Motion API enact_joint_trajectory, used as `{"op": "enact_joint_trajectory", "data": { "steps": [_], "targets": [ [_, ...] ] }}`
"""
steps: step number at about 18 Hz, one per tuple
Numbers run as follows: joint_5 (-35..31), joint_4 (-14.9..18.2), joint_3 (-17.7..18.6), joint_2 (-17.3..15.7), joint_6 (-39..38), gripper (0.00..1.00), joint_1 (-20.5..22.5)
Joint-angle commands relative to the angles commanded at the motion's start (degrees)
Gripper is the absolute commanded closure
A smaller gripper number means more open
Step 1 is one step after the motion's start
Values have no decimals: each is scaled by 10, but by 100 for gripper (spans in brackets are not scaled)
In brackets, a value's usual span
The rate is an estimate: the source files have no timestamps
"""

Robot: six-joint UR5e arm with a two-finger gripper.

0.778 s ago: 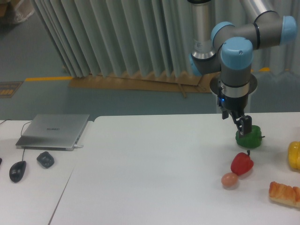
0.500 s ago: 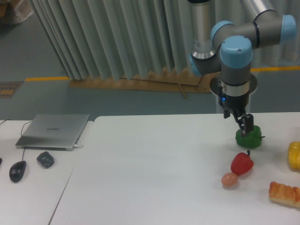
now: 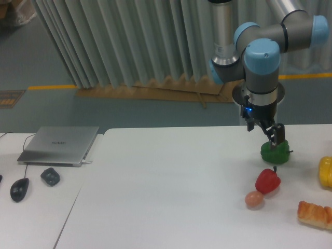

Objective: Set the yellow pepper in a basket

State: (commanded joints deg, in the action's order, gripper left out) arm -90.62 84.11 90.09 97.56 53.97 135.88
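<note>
The yellow pepper (image 3: 326,172) lies at the table's right edge, partly cut off by the frame. No basket shows in this view. My gripper (image 3: 275,136) hangs high above the table, well left of and behind the yellow pepper. Its dark fingers show apart from this angle, with an open gap between them. Nothing seems to be held.
A red pepper (image 3: 267,180) and a small peach-coloured ball (image 3: 254,199) lie in front of the green pepper. An orange-and-white bread-like piece (image 3: 314,215) sits at the front right. On the left table (image 3: 36,207) are a laptop (image 3: 58,144), a mouse (image 3: 19,189) and a dark object (image 3: 50,176).
The gripper has stayed in place over the green pepper. The objects on the table have not moved.
</note>
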Motion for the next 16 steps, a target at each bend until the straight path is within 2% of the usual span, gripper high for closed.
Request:
{"op": "enact_joint_trajectory", "data": {
  "steps": [10,13,16],
  "targets": [
    [0,0,0,0,-9,0,0],
    [3,-1,-2,-3,-61,0,3],
    [1,-26,3,-3,-73,0,1]
  ]
}}
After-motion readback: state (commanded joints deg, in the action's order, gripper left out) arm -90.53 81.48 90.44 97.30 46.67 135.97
